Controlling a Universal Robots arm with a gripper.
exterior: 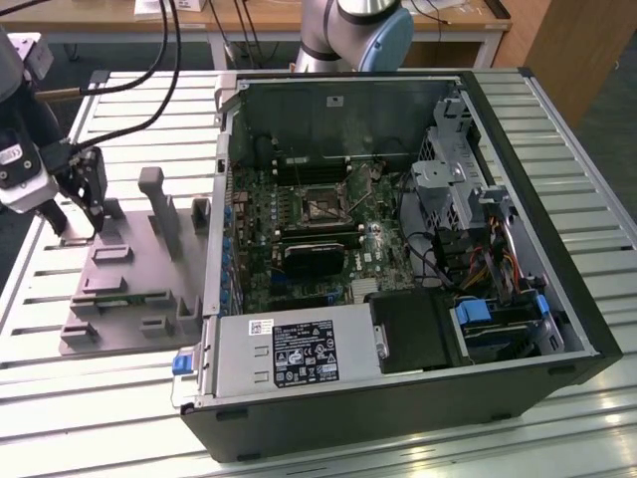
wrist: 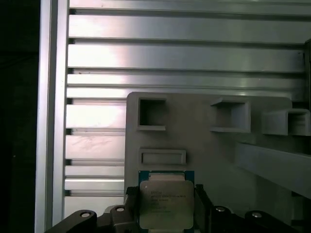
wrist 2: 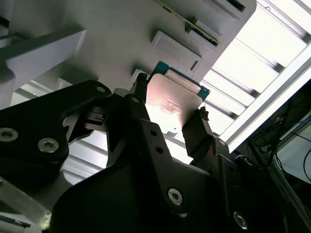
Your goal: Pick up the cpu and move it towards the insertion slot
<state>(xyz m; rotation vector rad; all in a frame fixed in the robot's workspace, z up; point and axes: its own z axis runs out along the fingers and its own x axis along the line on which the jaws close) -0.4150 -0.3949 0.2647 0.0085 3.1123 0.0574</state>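
the gripper [exterior: 73, 221] hangs over the grey holder tray [exterior: 119, 289], above the tray's far corner on the exterior view's left. the tray lies flat on the slatted metal worktop [exterior: 90, 398], close to the worktop's edge on the exterior view's left. the gripper's black fingers [wrist 2: 138, 99] are drawn in narrow and pinch the cpu [wrist: 165, 204] by two opposite edges. in both wrist views you can see the chip sitting flat between them, its pale metal top showing and a thin green rim around it. in the second wrist view the cpu [wrist 2: 172, 97] catches the light and sits just beside a small raised block of the tray. i can't tell from here whether the chip is clear of the tray or touching it.

the open computer case [exterior: 518, 299] takes up the middle of the worktop, lying on its side with the board facing up. the insertion slot [exterior: 322, 203] is a square socket with a metal frame, set in the far half of the board. it lies well apart from the gripper, with the case wall and most of the tray between them. a silver power box [exterior: 289, 351] with labels runs along the case's near edge. the arm's base [exterior: 358, 30] stands at the worktop's far edge, behind the case.
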